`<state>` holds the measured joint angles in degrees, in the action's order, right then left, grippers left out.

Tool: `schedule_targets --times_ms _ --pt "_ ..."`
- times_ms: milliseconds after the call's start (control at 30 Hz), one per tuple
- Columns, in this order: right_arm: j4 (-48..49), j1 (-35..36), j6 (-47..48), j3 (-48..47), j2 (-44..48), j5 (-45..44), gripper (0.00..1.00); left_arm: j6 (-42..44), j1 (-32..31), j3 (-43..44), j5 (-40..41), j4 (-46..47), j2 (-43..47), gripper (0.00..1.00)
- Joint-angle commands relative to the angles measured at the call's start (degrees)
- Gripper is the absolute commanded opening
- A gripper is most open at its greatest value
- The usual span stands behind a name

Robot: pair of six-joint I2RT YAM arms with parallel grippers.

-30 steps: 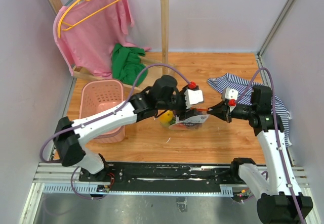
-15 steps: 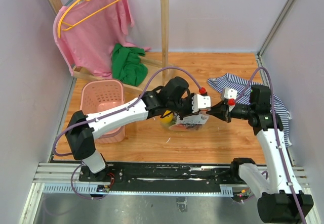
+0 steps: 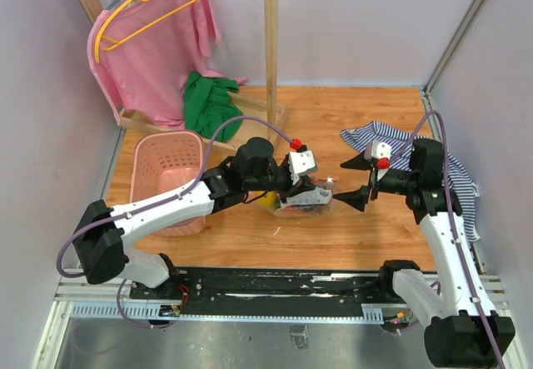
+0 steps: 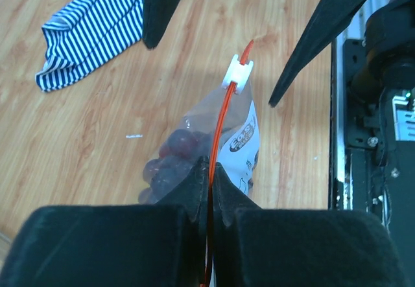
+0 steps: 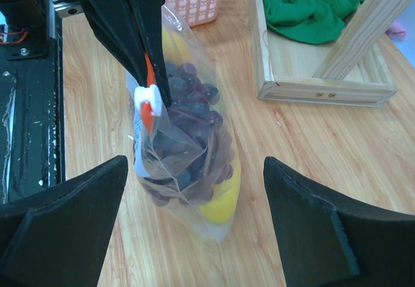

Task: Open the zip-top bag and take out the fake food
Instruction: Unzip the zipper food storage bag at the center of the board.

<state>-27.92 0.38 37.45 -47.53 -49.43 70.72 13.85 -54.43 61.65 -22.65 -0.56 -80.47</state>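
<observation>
The zip-top bag [image 3: 305, 201] hangs just above the wooden floor, its red-orange zip strip [image 4: 222, 115] uppermost with a white slider [image 4: 237, 78] near the strip's end. My left gripper [image 4: 209, 170] is shut on the strip. Through the clear plastic show the fake food's dark purple grapes [image 5: 191, 109] and a yellow fruit [image 5: 222, 204]. My right gripper [image 5: 196, 165] stands wide open, one finger on each side of the bag's end, touching nothing. In the top view the right gripper [image 3: 346, 182] is just right of the bag.
A pink basket [image 3: 168, 169] stands left of the bag. Behind it is a wooden rack [image 3: 271, 52] with a green cloth [image 3: 208, 107] on its base and a pink shirt [image 3: 154, 44] on a hanger. A striped cloth [image 3: 391, 140] lies at the right.
My left gripper shut on the zip strip and drew back left with the bag. My right gripper, shut at the bag's end before, has opened wide.
</observation>
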Motion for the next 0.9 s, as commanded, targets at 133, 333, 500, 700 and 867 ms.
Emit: schedule_targets --times_ms 133,333,500,700,867 --pt "23.0 2.7 -20.9 6.9 -1.4 7.9 0.86 -6.4 -0.1 -2.0 -2.2 13.5 3.3 0.0" --pt "25.2 5.6 -22.6 7.3 -1.5 7.3 0.78 -7.6 -0.1 -2.2 -2.9 15.1 2.8 0.0" --pt "25.2 6.1 -22.3 7.4 -1.5 8.1 0.58 -8.4 -0.1 -2.3 -2.7 16.1 2.3 0.0" --pt "22.9 6.3 -19.9 6.9 -1.3 7.4 0.32 -8.8 -0.1 -2.8 -2.9 16.8 2.5 0.0" --pt "20.5 6.4 -18.1 6.2 -1.3 7.4 0.13 -9.5 -0.1 -3.7 -2.8 17.7 2.9 0.01"
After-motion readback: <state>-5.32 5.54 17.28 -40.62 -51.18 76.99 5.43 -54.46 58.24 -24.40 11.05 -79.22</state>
